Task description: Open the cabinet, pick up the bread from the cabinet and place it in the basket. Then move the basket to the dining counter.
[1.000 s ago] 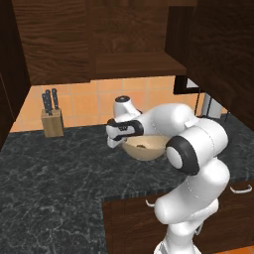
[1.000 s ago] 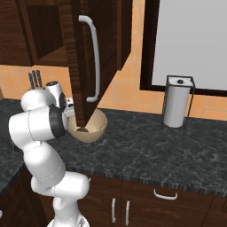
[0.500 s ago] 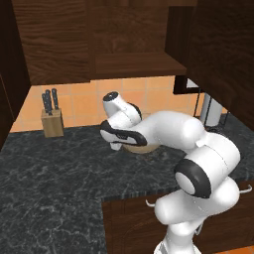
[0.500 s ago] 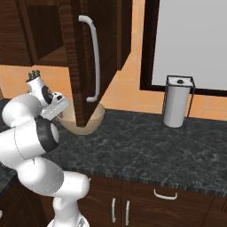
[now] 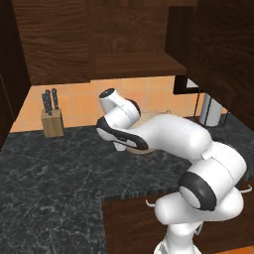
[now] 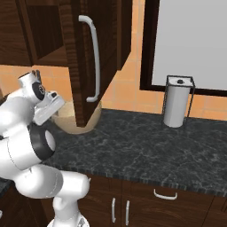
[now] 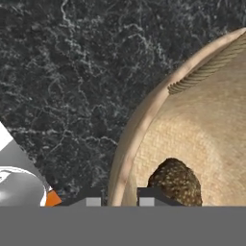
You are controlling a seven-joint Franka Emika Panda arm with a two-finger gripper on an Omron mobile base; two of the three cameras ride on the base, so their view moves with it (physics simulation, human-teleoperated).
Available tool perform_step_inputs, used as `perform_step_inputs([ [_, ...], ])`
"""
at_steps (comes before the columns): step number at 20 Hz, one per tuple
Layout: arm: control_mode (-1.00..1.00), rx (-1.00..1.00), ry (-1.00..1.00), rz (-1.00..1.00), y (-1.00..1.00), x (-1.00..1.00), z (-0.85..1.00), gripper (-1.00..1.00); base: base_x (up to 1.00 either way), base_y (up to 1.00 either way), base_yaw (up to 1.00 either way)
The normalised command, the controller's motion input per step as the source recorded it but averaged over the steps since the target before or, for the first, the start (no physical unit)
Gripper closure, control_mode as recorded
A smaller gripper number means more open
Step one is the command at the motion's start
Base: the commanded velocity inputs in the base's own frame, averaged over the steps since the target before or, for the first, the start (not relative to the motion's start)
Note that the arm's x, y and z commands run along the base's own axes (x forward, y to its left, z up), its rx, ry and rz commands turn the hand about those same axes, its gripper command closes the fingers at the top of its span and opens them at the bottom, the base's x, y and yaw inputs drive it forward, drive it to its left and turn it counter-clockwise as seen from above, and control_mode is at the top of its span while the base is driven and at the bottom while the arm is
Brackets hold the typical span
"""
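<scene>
clamping the rim of the basket (image 7: 144, 120) between its fingers (image 7: 93, 198), bread (image 7: 177, 181) already inside, the gripper (image 7: 120, 199) must next carry it on toward the dining counter.

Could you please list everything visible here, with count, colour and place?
cabinet: one, dark brown, above the counter, door open, silver bar handle
basket: one, light tan, on the black counter under the cabinet
bread: one, brown, inside the basket
counter: one, black marbled, with dark drawers below
knife block: one, tan with dark handles, at the back left
paper towel holder: one, white roll in a dark frame, at the back right
tool: one, dark fingertips astride the basket's rim, one inside and one outside
</scene>
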Motion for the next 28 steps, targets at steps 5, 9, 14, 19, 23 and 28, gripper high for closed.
perform_step_inputs([
  [5, -1.00, 0.07, -0.22, -0.19, -0.12, -0.54, 0.39, 1.00, 0.00, 0.00, 0.00],
  [9, -1.00, 0.03, -0.08, -0.15, -0.56, -0.46, 0.32, 1.00, 0.00, 0.00, 0.00],
  [14, -1.00, 0.08, 0.00, -0.03, -0.57, -0.52, 0.36, 1.00, 0.00, 0.00, 0.00],
  [19, -1.00, 0.08, -0.04, -0.01, 0.02, -0.37, 0.21, 1.00, 0.00, 0.00, 0.00],
  [23, -1.00, 0.02, 0.00, 0.00, 0.01, -0.11, 0.01, 1.00, 0.00, 0.00, 0.00],
  [28, -1.00, 0.00, 0.00, 0.00, 0.00, 0.00, 0.00, 1.00, 0.00, 0.00, 0.00],
])
